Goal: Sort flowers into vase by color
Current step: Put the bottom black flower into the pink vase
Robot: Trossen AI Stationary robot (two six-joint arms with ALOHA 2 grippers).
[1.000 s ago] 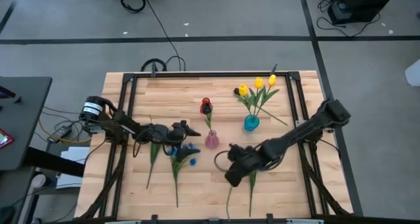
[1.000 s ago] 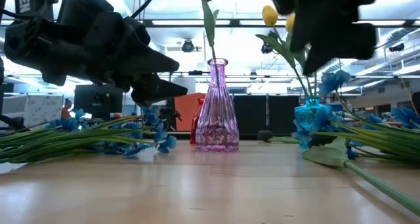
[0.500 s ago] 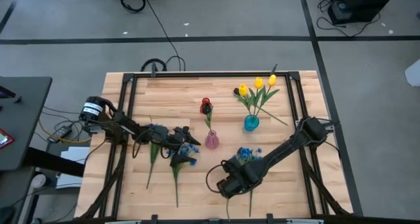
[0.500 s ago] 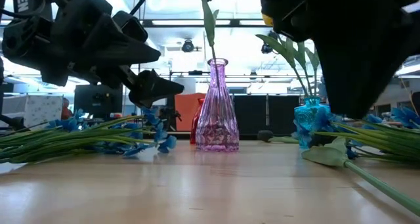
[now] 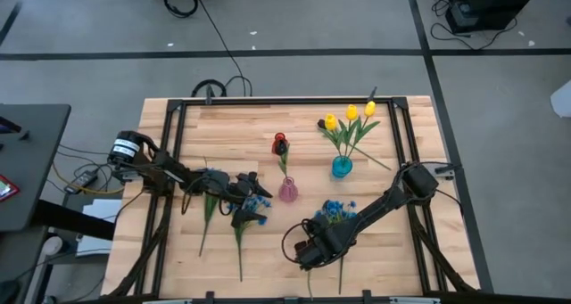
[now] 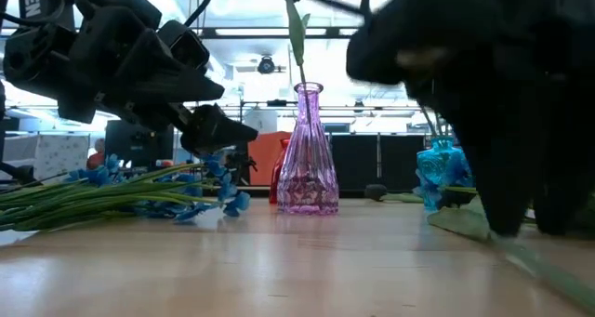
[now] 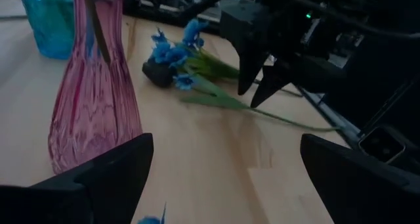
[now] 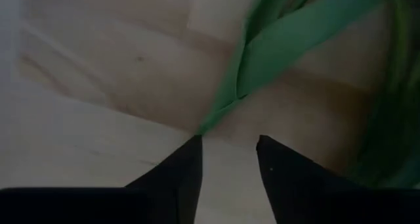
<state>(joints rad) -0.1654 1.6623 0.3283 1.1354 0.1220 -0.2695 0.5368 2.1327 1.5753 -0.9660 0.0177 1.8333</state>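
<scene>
A pink vase point(image 5: 287, 190) holds one dark tulip point(image 5: 280, 143). A blue vase point(image 5: 342, 167) holds yellow tulips point(image 5: 351, 113). More flowers lie flat on the table: blue blossoms point(image 5: 335, 210) with long green stems point(image 5: 341, 268) at the near right, and blue-blossomed stems point(image 5: 239, 242) at the near left. My right gripper point(image 5: 308, 252) points straight down, open, its fingertips just above a green stem and leaf point(image 8: 262, 53) near the table. My left gripper point(image 5: 257, 199) hovers wide open beside the pink vase point(image 7: 95, 99), over the left blossoms.
A black frame point(image 5: 268, 102) rims the wooden table. The two vases stand close together at mid-table, between the arms. Bare wood point(image 5: 277, 259) lies at the near middle, between the two groups of stems.
My right gripper has come down close to the table and gone toward the near edge, over the right-hand stems, rolling about its own axis on the way. My left gripper has swung slightly toward the near edge. The flowers and vases have stayed put.
</scene>
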